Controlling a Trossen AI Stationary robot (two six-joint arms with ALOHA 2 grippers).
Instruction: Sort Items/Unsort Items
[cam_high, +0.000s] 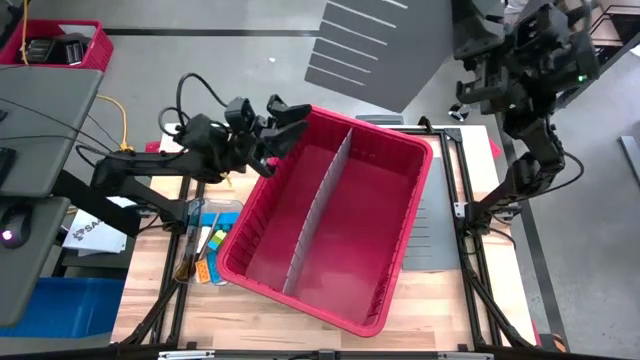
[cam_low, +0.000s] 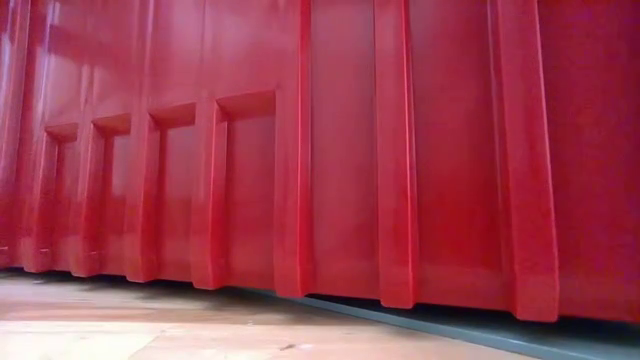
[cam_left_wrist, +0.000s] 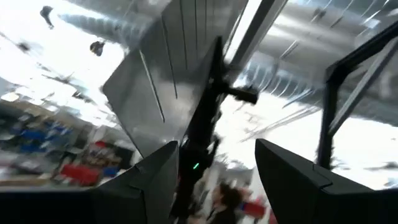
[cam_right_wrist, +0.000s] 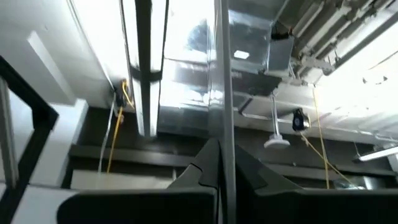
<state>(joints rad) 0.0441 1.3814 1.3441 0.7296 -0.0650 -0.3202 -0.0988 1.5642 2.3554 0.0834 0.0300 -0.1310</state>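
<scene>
Items (cam_high: 208, 252) beside bin (cam_high: 395, 150), left gripper (cam_high: 285, 112) raised, seemingly empty

The wooden table (cam_high: 150, 290) carries the red bin (cam_high: 395, 160) and small items (cam_high: 207, 255).

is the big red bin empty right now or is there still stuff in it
Empty. The high view shows both compartments of the red bin bare on either side of its divider; the items lie outside, on the table beside it.

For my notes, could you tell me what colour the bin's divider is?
The divider is light grey, clearest in the high view.
</scene>
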